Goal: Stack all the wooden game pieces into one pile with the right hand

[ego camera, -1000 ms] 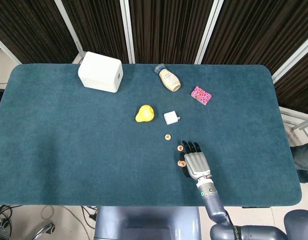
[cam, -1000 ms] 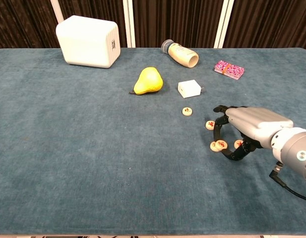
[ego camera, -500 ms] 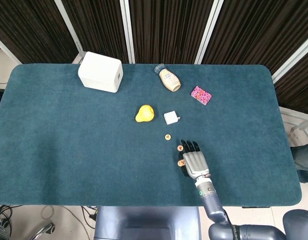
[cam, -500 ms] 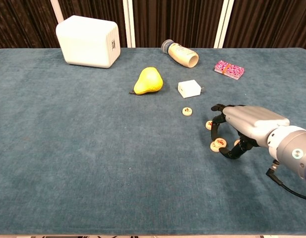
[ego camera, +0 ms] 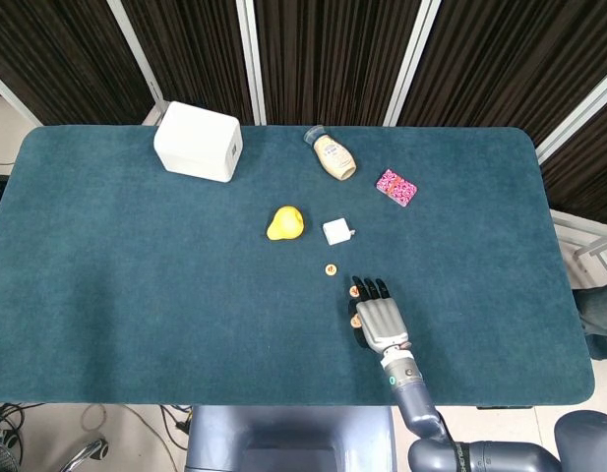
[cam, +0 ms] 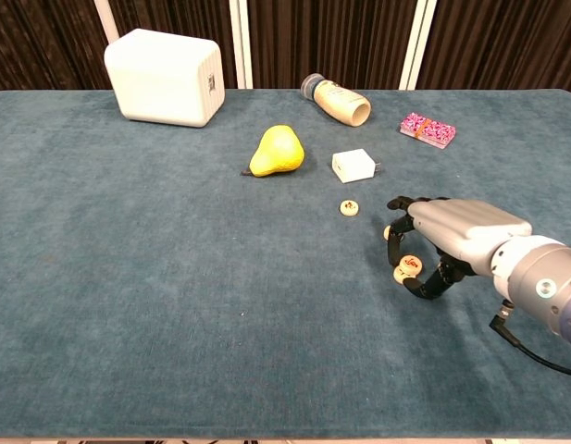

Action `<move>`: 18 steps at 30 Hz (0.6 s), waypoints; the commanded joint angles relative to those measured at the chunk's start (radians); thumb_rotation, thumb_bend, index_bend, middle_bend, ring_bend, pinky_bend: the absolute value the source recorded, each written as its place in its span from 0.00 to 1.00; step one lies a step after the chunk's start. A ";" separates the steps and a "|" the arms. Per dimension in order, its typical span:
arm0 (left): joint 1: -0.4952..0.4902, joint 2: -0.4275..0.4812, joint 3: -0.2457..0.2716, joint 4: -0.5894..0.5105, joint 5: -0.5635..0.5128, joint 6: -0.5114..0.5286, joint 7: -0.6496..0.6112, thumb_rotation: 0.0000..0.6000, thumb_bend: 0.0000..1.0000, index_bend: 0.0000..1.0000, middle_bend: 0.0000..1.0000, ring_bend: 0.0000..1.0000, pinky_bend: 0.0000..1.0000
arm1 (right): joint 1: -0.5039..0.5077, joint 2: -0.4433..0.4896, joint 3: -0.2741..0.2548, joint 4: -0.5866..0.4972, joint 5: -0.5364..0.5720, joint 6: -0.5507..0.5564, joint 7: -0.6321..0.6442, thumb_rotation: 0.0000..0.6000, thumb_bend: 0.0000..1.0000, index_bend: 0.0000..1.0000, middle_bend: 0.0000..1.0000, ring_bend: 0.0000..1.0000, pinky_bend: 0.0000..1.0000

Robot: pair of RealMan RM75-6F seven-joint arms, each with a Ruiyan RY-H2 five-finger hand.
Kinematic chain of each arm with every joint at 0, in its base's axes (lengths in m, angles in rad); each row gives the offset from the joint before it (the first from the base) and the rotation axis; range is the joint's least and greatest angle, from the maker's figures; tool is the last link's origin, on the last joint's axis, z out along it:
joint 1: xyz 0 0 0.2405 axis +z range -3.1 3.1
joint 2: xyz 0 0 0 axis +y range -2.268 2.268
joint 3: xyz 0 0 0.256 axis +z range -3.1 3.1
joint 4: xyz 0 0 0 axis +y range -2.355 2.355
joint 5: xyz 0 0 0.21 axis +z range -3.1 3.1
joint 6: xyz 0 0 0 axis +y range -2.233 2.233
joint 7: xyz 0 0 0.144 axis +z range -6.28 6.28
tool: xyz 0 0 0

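Small round wooden game pieces with red marks lie on the blue cloth. One lone piece (cam: 350,208) (ego camera: 330,268) sits left of my right hand (cam: 456,239) (ego camera: 382,320). A second piece (cam: 390,233) (ego camera: 354,291) is half hidden at the fingertips. My right hand is curled over the cloth with a piece (cam: 410,265) between thumb and a finger. That piece leans on another piece (cam: 398,275) just below it. The head view shows only one piece (ego camera: 355,321) at the thumb side. My left hand shows in neither view.
A yellow pear (cam: 277,151) and a small white cube (cam: 353,166) lie behind the pieces. Farther back are a white box (cam: 165,77), a bottle on its side (cam: 337,100) and a pink packet (cam: 427,129). The table's front edge is close behind the hand.
My right hand has slid a little to the left, but the piece between thumb and finger has stayed in place. The piece seen under the palm a second ago is now hidden.
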 commanded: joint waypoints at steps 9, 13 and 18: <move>0.000 -0.001 0.000 0.001 0.002 0.000 0.000 1.00 0.09 0.00 0.00 0.00 0.08 | 0.000 0.019 0.008 -0.047 -0.018 0.021 -0.012 1.00 0.44 0.44 0.00 0.00 0.00; -0.001 -0.002 0.001 0.000 0.003 0.000 0.003 1.00 0.09 0.00 0.00 0.00 0.08 | -0.005 0.044 0.008 -0.079 -0.016 0.031 -0.021 1.00 0.44 0.42 0.00 0.00 0.00; 0.000 -0.002 0.002 -0.002 0.004 0.004 0.007 1.00 0.09 0.00 0.00 0.00 0.08 | 0.001 0.067 0.014 -0.095 0.011 0.028 -0.046 1.00 0.44 0.38 0.00 0.00 0.00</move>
